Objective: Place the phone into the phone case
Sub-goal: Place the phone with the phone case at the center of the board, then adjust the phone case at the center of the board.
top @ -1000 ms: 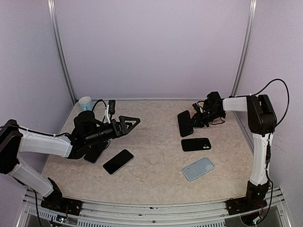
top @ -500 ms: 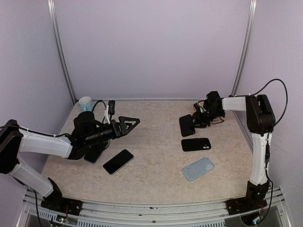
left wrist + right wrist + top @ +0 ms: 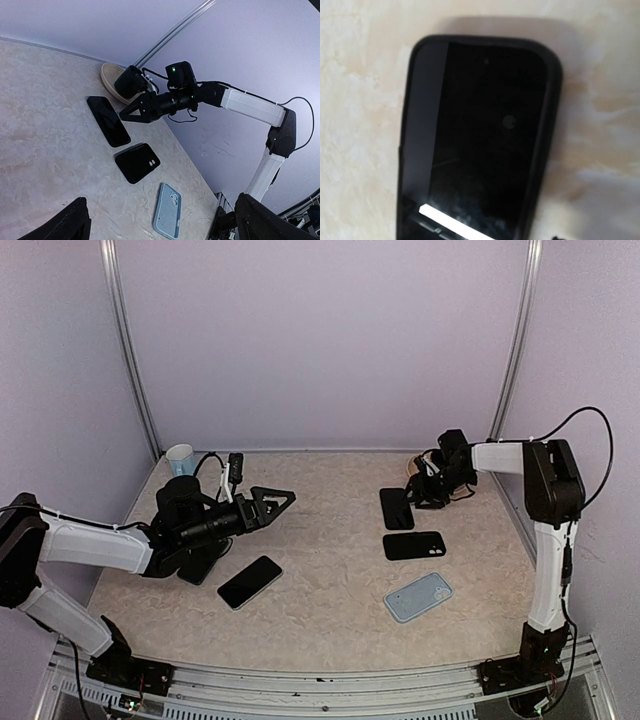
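Five phone-sized pieces lie on the marbled table (image 3: 330, 540). The right gripper (image 3: 414, 492), fingers spread and holding nothing, hangs just over the far end of a black phone (image 3: 397, 508). That phone lies flat, screen up, inside a dark raised rim; whether the rim is a case I can't tell. Just nearer sits a black piece (image 3: 414, 545) with two pale dots at one corner. Nearer again is a light blue phone case (image 3: 418, 597), apart from both. A second black phone (image 3: 250, 582) lies near the left gripper (image 3: 280, 505), which is wide open and empty too. A tan bowl (image 3: 107, 82) sits behind the right wrist and a pale cup (image 3: 180, 457) in the far left corner; their contents are hidden. I can read no writing anywhere.
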Available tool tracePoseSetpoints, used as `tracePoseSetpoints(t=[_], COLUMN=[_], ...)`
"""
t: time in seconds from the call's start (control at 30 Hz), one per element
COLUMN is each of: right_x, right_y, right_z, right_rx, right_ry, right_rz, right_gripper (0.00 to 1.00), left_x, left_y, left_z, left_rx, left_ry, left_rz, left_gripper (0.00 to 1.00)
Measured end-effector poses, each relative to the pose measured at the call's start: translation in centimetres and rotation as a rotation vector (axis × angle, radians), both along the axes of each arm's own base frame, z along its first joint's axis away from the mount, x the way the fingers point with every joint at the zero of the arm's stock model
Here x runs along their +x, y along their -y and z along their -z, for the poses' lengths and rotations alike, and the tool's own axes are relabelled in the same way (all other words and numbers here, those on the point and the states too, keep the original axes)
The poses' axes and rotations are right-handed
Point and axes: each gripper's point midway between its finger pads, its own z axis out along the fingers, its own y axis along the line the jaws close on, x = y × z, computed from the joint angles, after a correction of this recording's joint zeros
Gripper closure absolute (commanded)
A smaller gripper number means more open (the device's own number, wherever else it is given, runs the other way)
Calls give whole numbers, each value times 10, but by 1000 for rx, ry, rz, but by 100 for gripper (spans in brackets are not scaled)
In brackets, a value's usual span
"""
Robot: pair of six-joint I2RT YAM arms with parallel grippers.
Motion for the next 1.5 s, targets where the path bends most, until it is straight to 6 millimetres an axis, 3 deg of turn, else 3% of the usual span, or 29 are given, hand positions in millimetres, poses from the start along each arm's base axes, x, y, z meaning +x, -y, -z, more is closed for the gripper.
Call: tracePoseSetpoints(t=[0.17,0.33,0.63,0.93,1.23,1.5], right_x=[0,-13,-66,-104,-103,-104], right_y=[6,13,32,53,61,65], right_z=[-15,-28,-41,-25,-17,2], right_rx=[-29,-53,-87,-157,-199,-236], right_ry=[40,63,76,45,51,17], right_rz=[13,23,79,150,176,177], right_gripper=[35,35,38,46,58,60], left_x=[1,1,1,1,-1,-2], left_y=[-1,-1,-3,-3,-7,-22], left_z=[0,4,14,25,27,51], left_rx=[2,15,57,153,299,425], left_ry=[2,-7,-21,-33,-17,-67], left_rz=[-6,-10,-17,-40,-86,-126], left_gripper=[1,1,1,1,1,1])
